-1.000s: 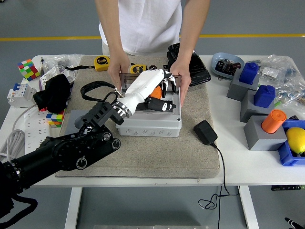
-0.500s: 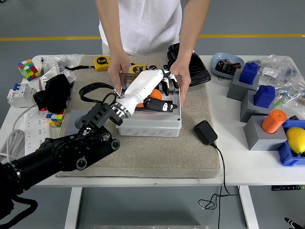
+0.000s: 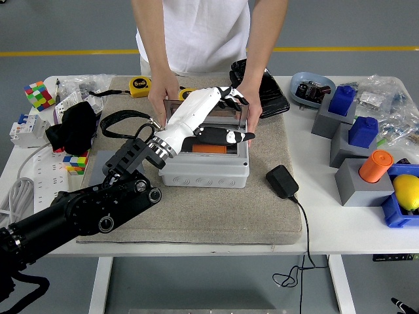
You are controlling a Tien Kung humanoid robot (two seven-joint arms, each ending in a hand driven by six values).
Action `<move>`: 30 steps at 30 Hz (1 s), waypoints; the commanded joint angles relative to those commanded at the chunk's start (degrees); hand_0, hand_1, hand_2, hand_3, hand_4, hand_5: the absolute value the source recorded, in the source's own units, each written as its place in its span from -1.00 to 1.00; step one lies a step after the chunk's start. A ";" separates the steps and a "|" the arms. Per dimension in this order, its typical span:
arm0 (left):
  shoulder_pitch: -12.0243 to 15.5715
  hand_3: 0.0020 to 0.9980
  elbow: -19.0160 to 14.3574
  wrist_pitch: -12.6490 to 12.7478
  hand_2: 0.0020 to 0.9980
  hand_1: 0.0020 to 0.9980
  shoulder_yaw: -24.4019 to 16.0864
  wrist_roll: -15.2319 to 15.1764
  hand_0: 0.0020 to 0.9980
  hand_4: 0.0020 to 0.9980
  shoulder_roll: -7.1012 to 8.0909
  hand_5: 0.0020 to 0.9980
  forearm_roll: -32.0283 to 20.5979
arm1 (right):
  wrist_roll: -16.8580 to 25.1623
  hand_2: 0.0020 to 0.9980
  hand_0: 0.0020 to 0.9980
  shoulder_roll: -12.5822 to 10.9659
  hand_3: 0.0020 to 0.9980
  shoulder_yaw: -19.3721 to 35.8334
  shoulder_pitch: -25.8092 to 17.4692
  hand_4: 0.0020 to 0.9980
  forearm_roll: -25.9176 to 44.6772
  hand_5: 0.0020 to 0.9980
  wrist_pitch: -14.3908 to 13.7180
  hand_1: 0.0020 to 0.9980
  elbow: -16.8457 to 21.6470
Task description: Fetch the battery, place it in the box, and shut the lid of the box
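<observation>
White robot hand (image 3: 208,112) — fingers spread — over grey box (image 3: 205,171)

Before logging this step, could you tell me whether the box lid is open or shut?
Open: the grey box shows an orange object inside, beneath the left hand.

box (image 3: 206,171): smooth grey plastic | mat (image 3: 262,203): rough beige cloth

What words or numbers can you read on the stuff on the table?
"5", just about: on the yellow tape measure.
Second tape measure: mark too blurred to read.
Grey box: raised rings only, no words.
Plastic bags: print too small to read.
</observation>
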 joint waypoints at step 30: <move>3.07 0.45 -3.74 -11.96 0.38 0.41 -5.82 14.98 0.32 1.00 6.20 0.69 6.56 | -0.21 0.26 0.32 -0.50 0.09 0.49 0.30 0.89 -0.30 -0.12 0.04 0.26 0.05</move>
